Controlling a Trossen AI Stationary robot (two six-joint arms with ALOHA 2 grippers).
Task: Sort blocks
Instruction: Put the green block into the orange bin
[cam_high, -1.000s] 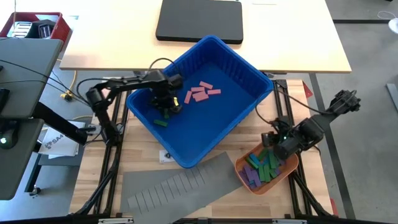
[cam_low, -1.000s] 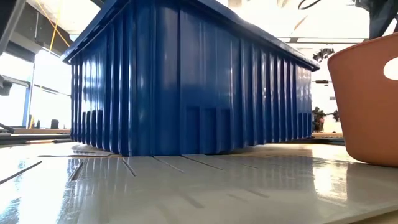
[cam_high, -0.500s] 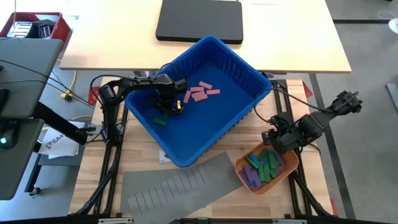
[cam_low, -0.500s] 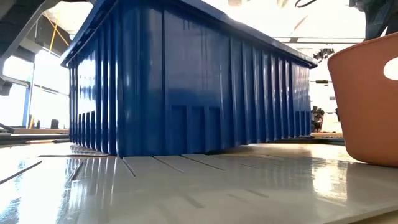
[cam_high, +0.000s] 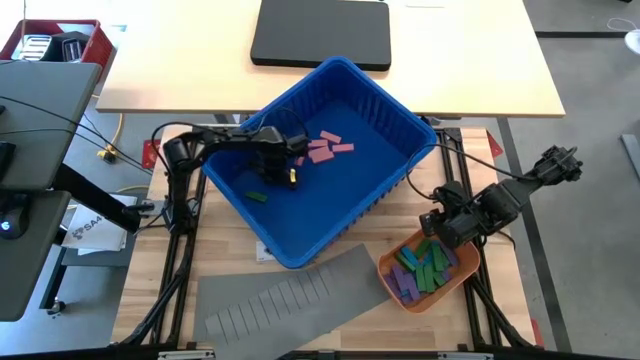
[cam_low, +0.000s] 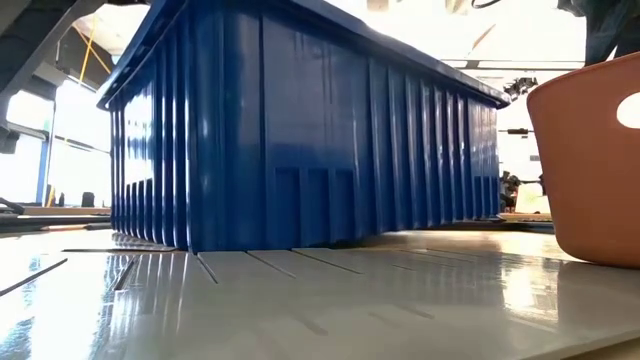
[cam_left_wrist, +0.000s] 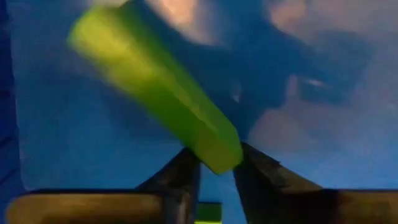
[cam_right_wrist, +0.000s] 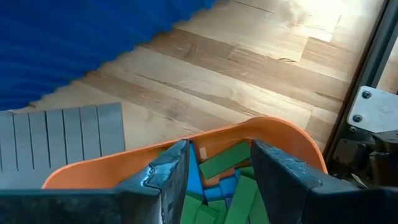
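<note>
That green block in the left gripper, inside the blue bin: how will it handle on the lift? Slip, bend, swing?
The green block looks rigid, flat-faced and straight-edged, so it probably won't bend or roll. The left gripper pinches only one end, the rest sticking out at a slant, so it may pivot. It looks smooth, so some slipping is possible.

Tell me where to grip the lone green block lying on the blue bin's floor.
Pinch the lone green block across its two long sides at mid-length, coming straight down from above. It lies flat and apart from the pink blocks, and the blue bin walls probably rule out a side approach. The left end effector is nearest, but it holds another green block.
</note>
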